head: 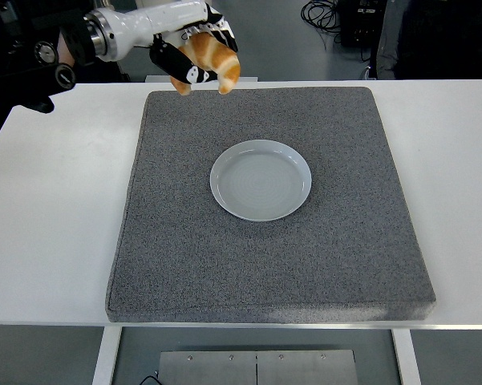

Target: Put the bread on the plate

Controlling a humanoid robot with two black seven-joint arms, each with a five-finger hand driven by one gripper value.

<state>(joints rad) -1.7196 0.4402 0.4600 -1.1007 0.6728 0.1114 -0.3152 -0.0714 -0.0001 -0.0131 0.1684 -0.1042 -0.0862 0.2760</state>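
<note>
Looking over the white table (56, 224), you see one square, rough grey mat (265, 257) with one round, smooth pale plate (261, 180) in its middle. At 11 o'clock from the plate, your left hand (188, 56) pinches one curved golden bread (212, 58) aloft, its long axis running 10 to 4 o'clock.

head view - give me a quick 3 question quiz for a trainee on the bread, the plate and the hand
1. True or false: the bread already lies on the plate.
2. Which hand holds the bread? A left hand B right hand C a person's hand
3. Fill in: the plate sits on a grey ____ on the white table.

Key: 1 false, the bread is held in the air over the mat's far left edge and the plate is bare. 2 A. 3 mat.
</note>
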